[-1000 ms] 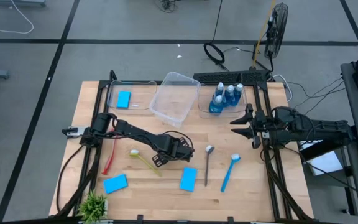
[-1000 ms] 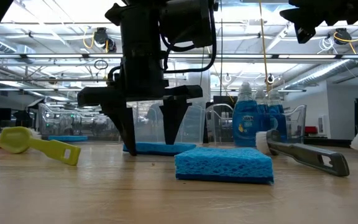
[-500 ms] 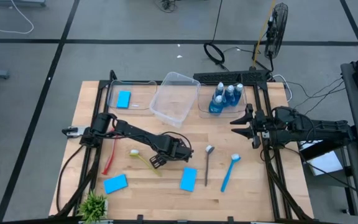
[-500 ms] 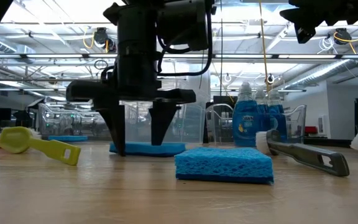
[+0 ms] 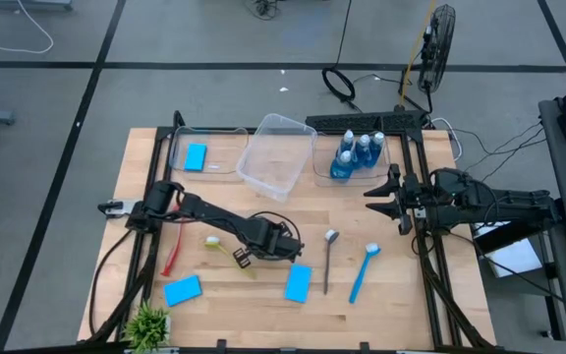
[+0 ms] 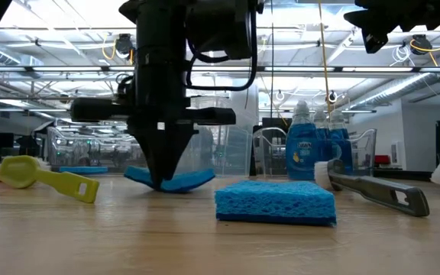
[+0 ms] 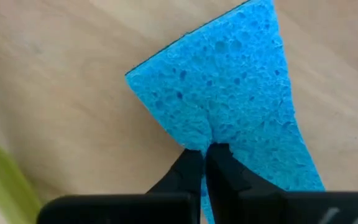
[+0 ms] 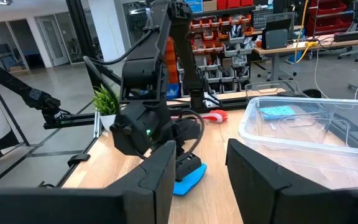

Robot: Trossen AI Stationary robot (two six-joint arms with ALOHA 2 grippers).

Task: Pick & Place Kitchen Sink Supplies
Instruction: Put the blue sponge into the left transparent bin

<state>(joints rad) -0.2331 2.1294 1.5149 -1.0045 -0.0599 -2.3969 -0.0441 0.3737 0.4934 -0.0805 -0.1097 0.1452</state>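
Observation:
My left gripper (image 6: 161, 182) points straight down at mid-table and is shut on a flat bright-blue sponge (image 6: 168, 180), seen close in the left wrist view (image 7: 229, 106). In the high view the gripper (image 5: 261, 248) hides this sponge. A second sponge (image 5: 298, 282) lies flat just nearer. A third (image 5: 183, 290) lies at the near left. My right gripper (image 5: 386, 197) hangs open and level above the table's right side. Blue bottles (image 5: 357, 152) stand in a bin. My left gripper pinches the sponge across its middle (image 7: 209, 138) between its two fingertips, coming from above and pointing down. The sponge is creased at the pinch. Its middle sits on the table and both ends (image 6: 205, 177) curl upward.
Three clear bins (image 5: 278, 157) line the far edge, the left one holding a sponge (image 5: 196, 156). A yellow brush (image 5: 226, 254), red brush (image 5: 175, 251), grey spoon-like tool (image 5: 329, 258) and blue brush (image 5: 362, 270) lie around the gripper. A green plant (image 5: 148, 323) stands at the near-left corner.
My left gripper has shut on the sponge; its fingers stood apart on either side a second ago. The sponge, flat then, is squeezed in the middle and its two ends have risen off the table.

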